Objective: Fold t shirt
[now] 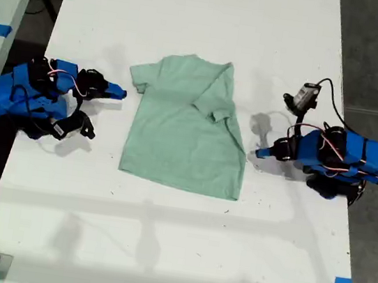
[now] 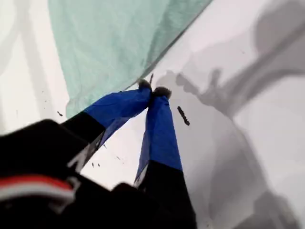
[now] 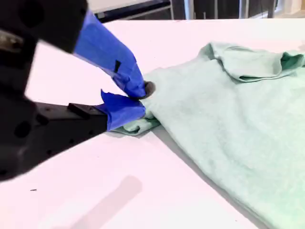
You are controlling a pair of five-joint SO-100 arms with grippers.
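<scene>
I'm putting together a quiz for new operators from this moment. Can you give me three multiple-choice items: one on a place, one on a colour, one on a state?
1. Where does the t shirt lie on the table?
A. between the two blue arms
B. draped over one arm
C. hanging off the table's edge

2. What colour is the t shirt?
A. red
B. pale mint green
C. black

3. How is my first gripper?
A. wide open
B. shut on the t shirt
C. shut, holding nothing

Answers:
1 A, since the exterior view shows one arm on each side of the shirt.
2 B, as every view shows.
3 C, since in the first wrist view its tips meet beside the cloth's edge with no cloth between them.
</scene>
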